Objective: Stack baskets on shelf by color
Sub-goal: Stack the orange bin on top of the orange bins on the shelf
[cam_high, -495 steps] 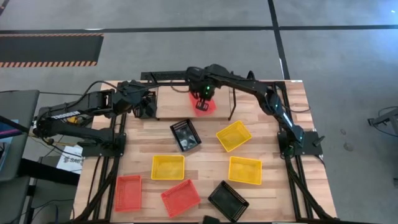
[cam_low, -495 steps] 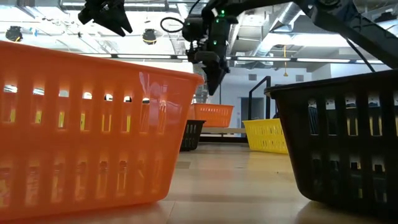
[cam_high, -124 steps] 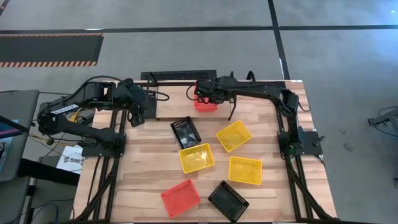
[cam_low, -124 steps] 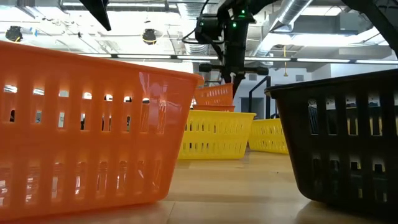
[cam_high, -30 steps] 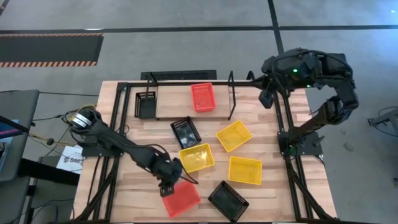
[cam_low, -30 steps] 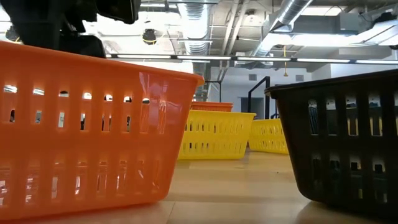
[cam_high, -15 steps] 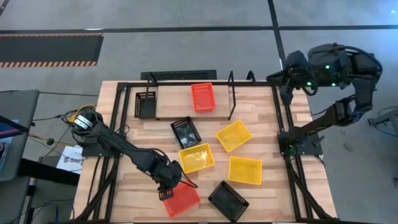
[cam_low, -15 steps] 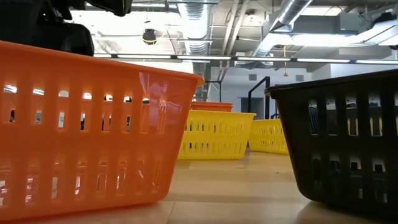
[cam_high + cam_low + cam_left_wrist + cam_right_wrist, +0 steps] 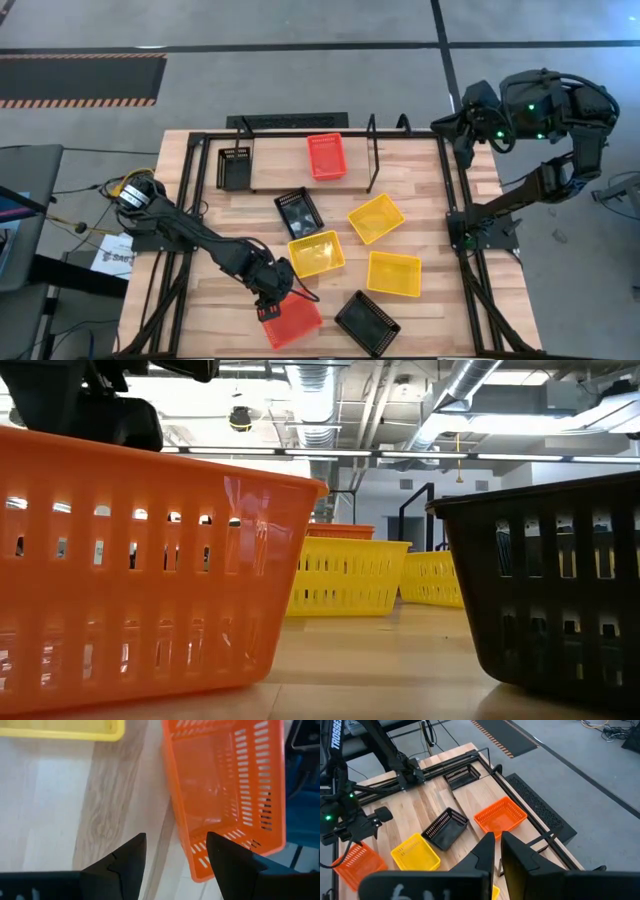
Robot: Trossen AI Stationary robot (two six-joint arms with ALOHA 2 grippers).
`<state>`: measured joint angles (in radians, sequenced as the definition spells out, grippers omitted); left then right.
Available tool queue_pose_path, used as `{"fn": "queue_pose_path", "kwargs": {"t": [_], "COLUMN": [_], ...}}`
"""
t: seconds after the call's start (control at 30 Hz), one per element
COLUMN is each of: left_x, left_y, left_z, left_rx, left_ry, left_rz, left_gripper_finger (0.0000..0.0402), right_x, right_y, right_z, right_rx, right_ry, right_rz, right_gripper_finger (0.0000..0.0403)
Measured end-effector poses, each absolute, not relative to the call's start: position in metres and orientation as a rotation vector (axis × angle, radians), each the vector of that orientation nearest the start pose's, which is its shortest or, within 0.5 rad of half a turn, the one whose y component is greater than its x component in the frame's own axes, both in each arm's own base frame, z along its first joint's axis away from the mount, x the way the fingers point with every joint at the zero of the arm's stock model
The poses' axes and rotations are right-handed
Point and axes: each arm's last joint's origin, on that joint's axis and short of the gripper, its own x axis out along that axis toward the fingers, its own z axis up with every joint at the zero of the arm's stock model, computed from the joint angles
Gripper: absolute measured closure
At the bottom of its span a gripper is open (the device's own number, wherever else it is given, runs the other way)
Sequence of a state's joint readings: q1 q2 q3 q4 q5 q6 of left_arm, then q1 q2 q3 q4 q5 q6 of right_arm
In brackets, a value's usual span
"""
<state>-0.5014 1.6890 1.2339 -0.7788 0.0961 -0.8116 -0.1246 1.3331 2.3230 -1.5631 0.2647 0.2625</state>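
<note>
Now the left gripper (image 9: 268,306) hangs low over the near edge of the table (image 9: 440,240), jaws apart and straddling the far long wall of the red-orange basket (image 9: 293,323). The left wrist view shows that basket (image 9: 227,790) empty, its rim passing between the two dark fingers (image 9: 125,865), not yet pinched.

Right gripper (image 9: 465,135) is parked high off the far-right corner, jaws close together, holding nothing I can see.

Shelf (image 9: 275,160) at the far edge: red-orange baskets (image 9: 325,156) in the middle, a black one (image 9: 232,168) at its left end. How many are stacked in each, cannot tell. Loose on the table: black basket (image 9: 298,213) just near the shelf, yellow basket (image 9: 317,254) touching it, two more yellow (image 9: 376,218) (image 9: 393,273) to the right, a black one (image 9: 366,322) at the near edge.

Handling, my judgement: thin slotted plastic, very light, walls likely to flex. Smooth, so it may slip or swing if pinched at a corner. Best hold is mid-wall on the short side, fingers one inside and one outside, just under the rim. Light squeeze; the mesh could crack.
</note>
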Motion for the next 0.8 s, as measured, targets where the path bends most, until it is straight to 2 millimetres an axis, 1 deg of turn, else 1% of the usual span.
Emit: {"fn": "queue_pose_path", "kwargs": {"t": [0.23, 0.53, 0.63, 0.8], "left_x": [0.2881, 0.2889, 0.2884, 0.2878], "left_y": [-0.1597, -0.1601, -0.1599, -0.1607], "left_z": [0.2206, 0.2208, 0.2206, 0.2206], "left_rx": [-0.474, -0.424, -0.431, -0.490], "left_ry": [1.323, 1.315, 1.320, 1.343], "left_rz": [0.072, 0.023, 0.032, 0.041], "left_gripper_finger": [0.0207, 0.0207, 0.0207, 0.0207], "right_x": [0.1215, 0.1263, 0.1275, 0.1270], "right_y": [-0.0228, -0.0234, -0.0236, -0.0235], "right_z": [0.5458, 0.5447, 0.5444, 0.5445], "right_rx": [0.213, 0.209, 0.209, 0.208], "right_ry": [0.523, 0.534, 0.537, 0.536], "right_rz": [-0.450, -0.450, -0.451, -0.450], "right_gripper_finger": [0.0353, 0.0353, 0.0353, 0.0353]}}
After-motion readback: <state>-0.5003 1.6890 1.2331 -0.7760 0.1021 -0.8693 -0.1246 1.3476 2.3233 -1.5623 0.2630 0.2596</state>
